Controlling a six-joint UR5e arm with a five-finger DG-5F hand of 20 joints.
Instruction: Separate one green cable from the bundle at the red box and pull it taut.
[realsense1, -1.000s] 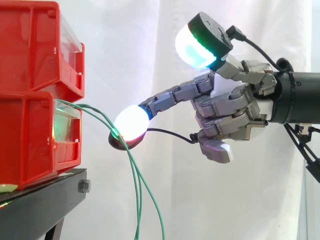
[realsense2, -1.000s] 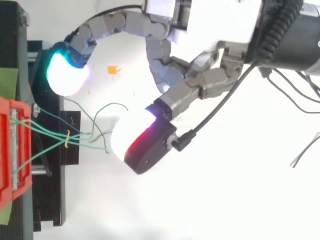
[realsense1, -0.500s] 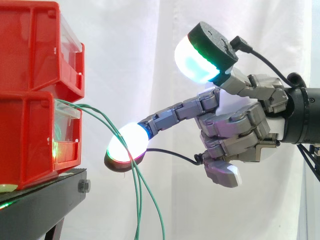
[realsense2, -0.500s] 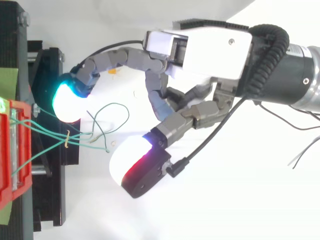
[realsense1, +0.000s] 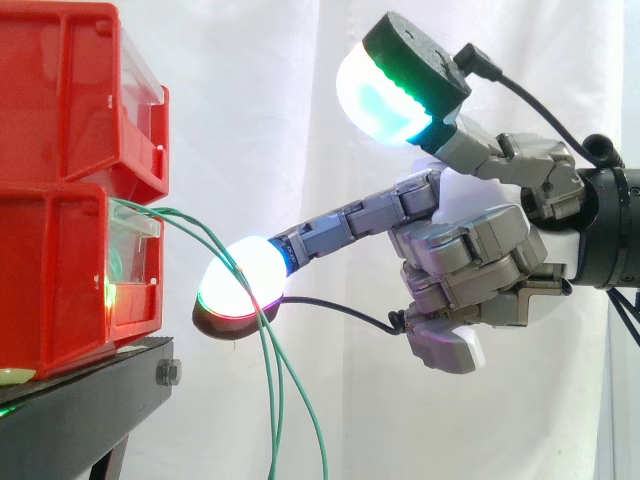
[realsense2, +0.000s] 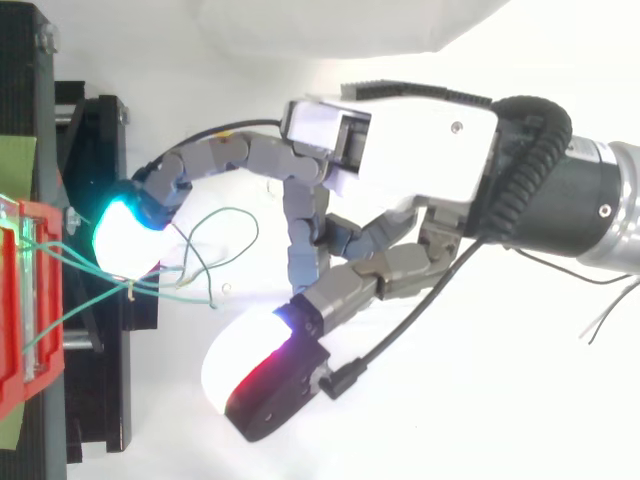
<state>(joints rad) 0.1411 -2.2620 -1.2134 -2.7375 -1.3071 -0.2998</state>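
The hand (realsense1: 470, 255) reaches in level from the right. One finger is stretched out, its pad (realsense1: 238, 285) against the green cables (realsense1: 277, 400). The thumb is lifted wide above and the other fingers are curled, empty. Three cable strands hang from the lower red bin (realsense1: 50, 270) of two stacked.

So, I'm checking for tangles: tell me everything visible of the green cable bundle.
The green cable bundle is a few thin green strands. They leave the front of the lower red bin, arc outward, then hang slack past the black stand's edge. From above, a small yellow tie gathers them near the bin, and loose ends curl beyond it. One outstretched fingertip pad of the hand lies against them.
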